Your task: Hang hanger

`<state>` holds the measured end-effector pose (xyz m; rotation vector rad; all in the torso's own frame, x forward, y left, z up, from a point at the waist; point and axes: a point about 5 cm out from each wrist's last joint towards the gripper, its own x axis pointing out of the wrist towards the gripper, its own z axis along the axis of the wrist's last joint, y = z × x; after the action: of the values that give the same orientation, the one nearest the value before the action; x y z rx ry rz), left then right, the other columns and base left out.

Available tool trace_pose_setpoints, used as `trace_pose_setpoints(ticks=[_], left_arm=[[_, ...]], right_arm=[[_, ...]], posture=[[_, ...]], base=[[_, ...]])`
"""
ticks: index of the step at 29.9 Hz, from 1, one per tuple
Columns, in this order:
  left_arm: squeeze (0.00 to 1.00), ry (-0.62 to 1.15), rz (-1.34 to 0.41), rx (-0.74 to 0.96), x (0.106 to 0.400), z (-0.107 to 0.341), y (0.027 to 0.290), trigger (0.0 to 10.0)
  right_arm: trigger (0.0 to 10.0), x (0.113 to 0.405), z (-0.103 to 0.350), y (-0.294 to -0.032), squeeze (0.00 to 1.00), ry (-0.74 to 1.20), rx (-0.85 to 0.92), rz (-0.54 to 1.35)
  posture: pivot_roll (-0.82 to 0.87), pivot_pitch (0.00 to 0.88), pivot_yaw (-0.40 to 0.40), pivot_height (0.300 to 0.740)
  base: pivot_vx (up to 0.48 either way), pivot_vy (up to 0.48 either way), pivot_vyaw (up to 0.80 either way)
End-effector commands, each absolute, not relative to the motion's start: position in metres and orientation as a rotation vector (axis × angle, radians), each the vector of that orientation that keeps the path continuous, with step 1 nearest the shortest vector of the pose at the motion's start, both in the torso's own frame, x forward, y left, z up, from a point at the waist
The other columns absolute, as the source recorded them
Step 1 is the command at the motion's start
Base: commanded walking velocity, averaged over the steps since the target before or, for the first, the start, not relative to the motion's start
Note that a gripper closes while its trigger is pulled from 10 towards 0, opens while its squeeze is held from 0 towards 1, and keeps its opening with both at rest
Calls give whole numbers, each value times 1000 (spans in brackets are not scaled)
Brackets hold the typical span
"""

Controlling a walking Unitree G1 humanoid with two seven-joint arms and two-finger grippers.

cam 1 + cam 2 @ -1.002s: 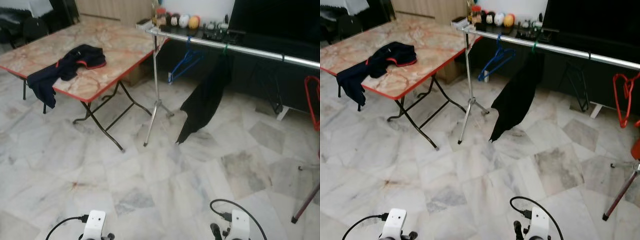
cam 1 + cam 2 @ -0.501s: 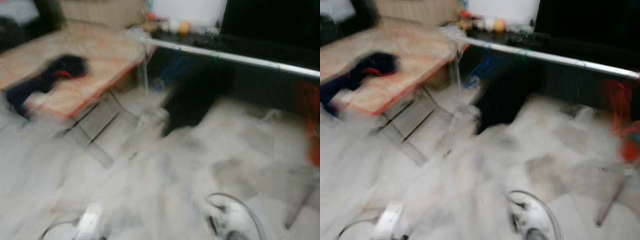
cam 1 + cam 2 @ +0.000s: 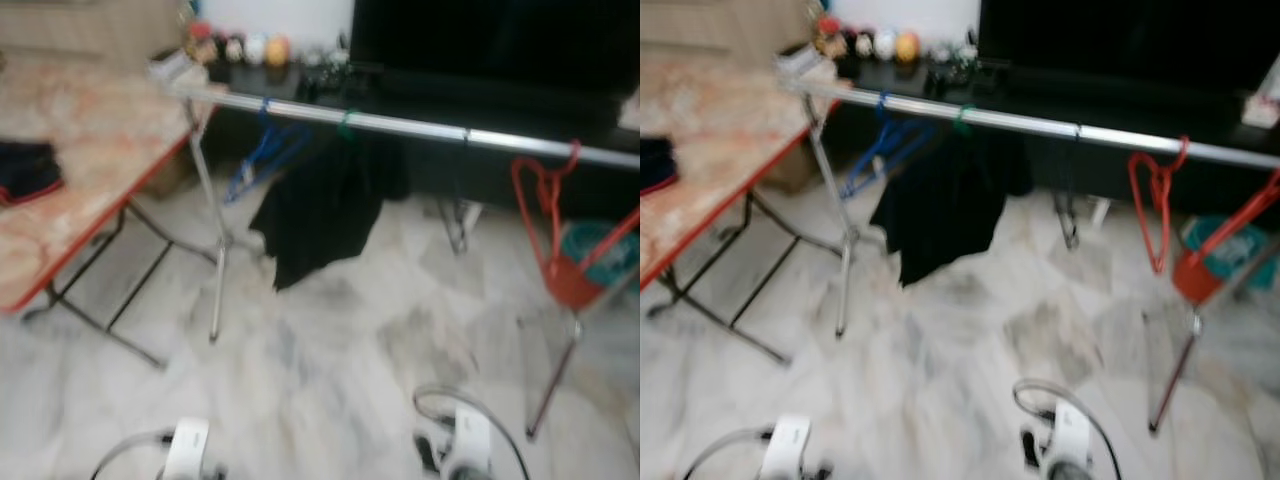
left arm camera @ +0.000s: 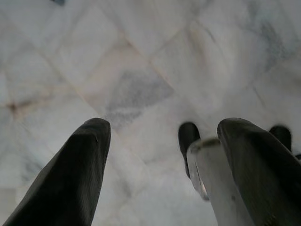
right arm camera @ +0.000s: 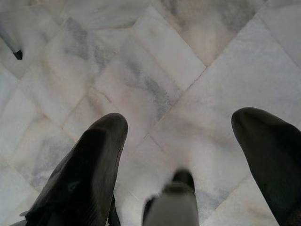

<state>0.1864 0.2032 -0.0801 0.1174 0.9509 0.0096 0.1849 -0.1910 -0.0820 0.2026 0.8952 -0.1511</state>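
A pale marble tile floor (image 3: 330, 370) spread beneath a long silver clothes rail (image 3: 420, 128). On that rail hung a blue wire hanger (image 3: 262, 158), a black garment (image 3: 318, 210) beside it, and a red hanger (image 3: 545, 200) further along. Left of the rail stood a red-edged marble-patterned table (image 3: 70, 190). The left pincer (image 4: 160, 155) and right pincer (image 5: 181, 141) hung high over the floor, fingers spread wide, empty.

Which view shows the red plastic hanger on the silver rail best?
The right eye view: the red plastic hanger hangs whole from the silver metal rail, clear of the frame edge. The left eye view shows it too, further right, overlapping something red. Both are blurred. The wrist views look down at marble floor.
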Motion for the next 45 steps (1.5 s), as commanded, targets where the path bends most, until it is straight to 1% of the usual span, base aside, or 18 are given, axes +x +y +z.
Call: trace_pose_setpoints(ticks=[1, 4, 13, 22, 38, 45], left_arm=[[0, 949, 16, 96, 186, -81, 199, 10000], [0, 948, 16, 94, 187, -81, 199, 10000], [0, 946, 15, 92, 188, -80, 199, 10000], [0, 946, 14, 92, 188, -80, 199, 10000], [0, 950, 17, 91, 187, -81, 197, 10000], [0, 949, -4, 117, 187, -81, 197, 10000]], right_arm=[[10000, 178, -84, -200, 0, 911, 192, -179], [10000, 178, -84, -201, 0, 913, 190, -175], [10000, 180, -83, -200, 0, 914, 189, -171], [10000, 180, -83, -200, 0, 913, 188, -175], [10000, 179, -83, -202, 0, 917, 180, -168], [10000, 178, -84, -202, 0, 919, 178, -164]], posture=[[-43, 0, 19, 740], [-43, 0, 19, 740], [-42, 0, 20, 740], [-42, 0, 20, 740], [-39, 0, 9, 740], [-39, 0, 8, 740]], base=[[274, 0, 0], [276, 0, -377], [276, 0, -713], [275, 0, 0], [0, 0, 0], [0, 0, 0]])
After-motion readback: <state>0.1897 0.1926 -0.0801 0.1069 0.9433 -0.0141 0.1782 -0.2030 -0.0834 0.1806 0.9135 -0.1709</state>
